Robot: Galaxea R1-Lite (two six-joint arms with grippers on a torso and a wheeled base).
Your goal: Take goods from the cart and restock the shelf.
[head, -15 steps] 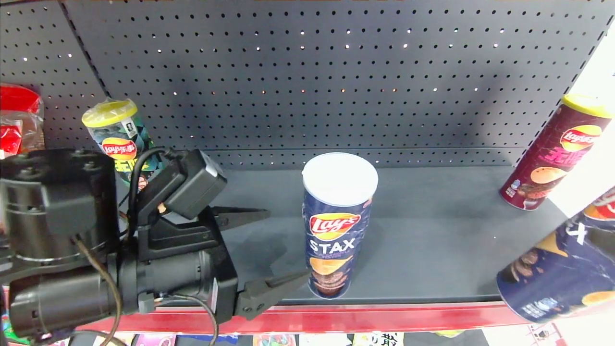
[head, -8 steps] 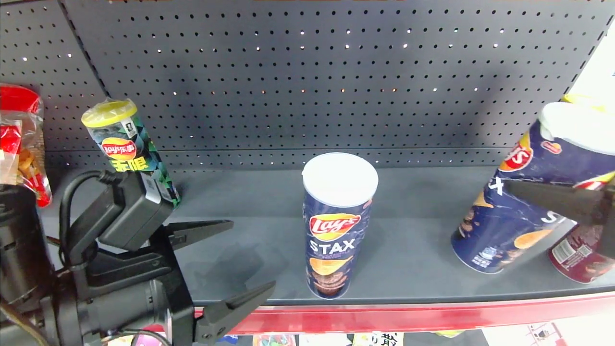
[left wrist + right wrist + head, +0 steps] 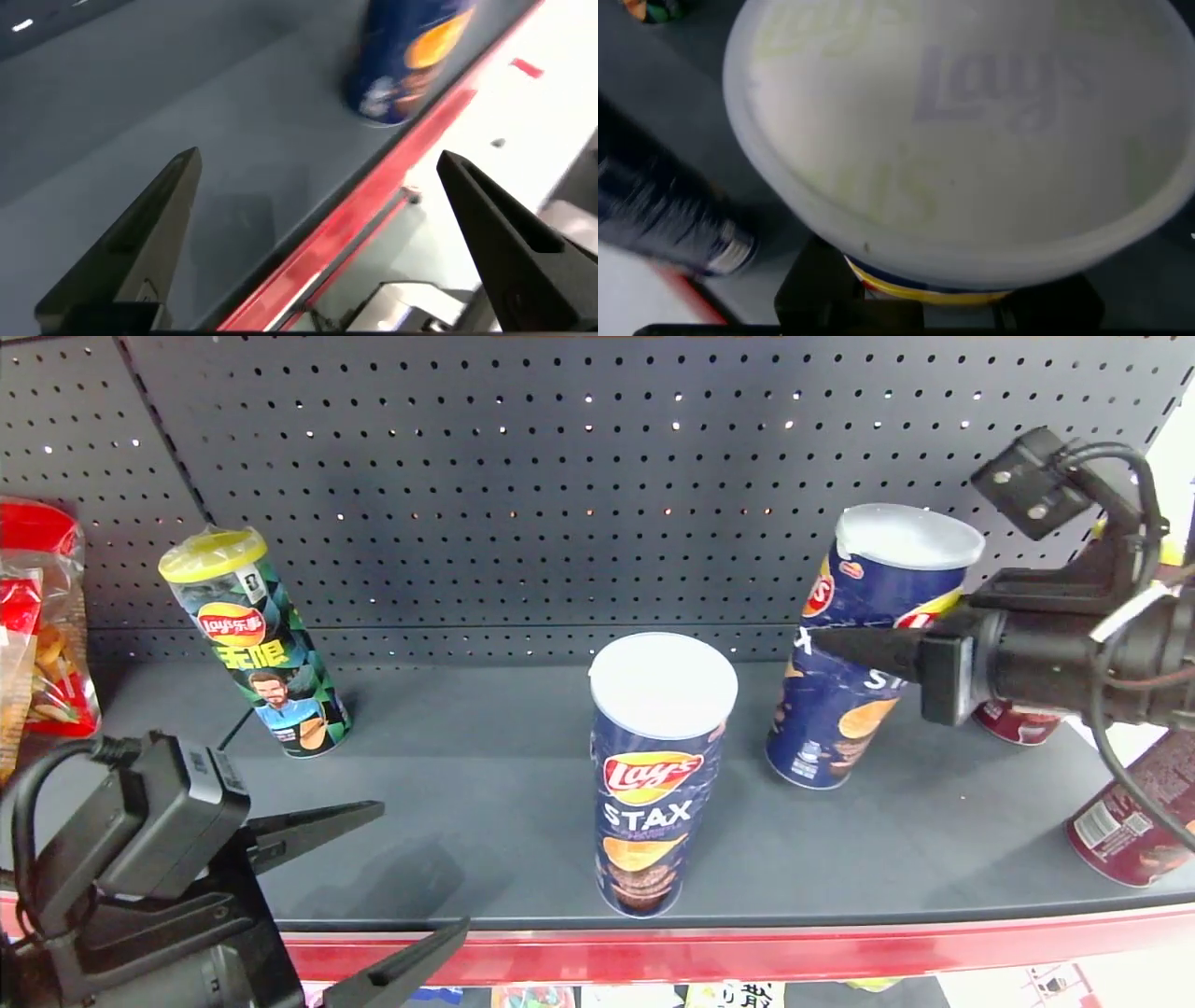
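Dim shelf (image 3: 485,784), soft shadows; light pinpricks through pegboard (image 3: 597,476); right edge blown white.

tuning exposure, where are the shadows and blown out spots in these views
Head view: light specks pierce the pegboard, the right edge washes out white, the left claw shadows the shelf. Left wrist view: faint shadow patch on the shelf. Right wrist view: the lid of the held can is evenly pale.

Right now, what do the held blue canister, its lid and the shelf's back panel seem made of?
Held blue canister: glossy printed tube, probably cardboard. Lid: frosted translucent plastic, embossed lettering showing. Back panel: matte dark perforated sheet, likely painted metal, light through holes.
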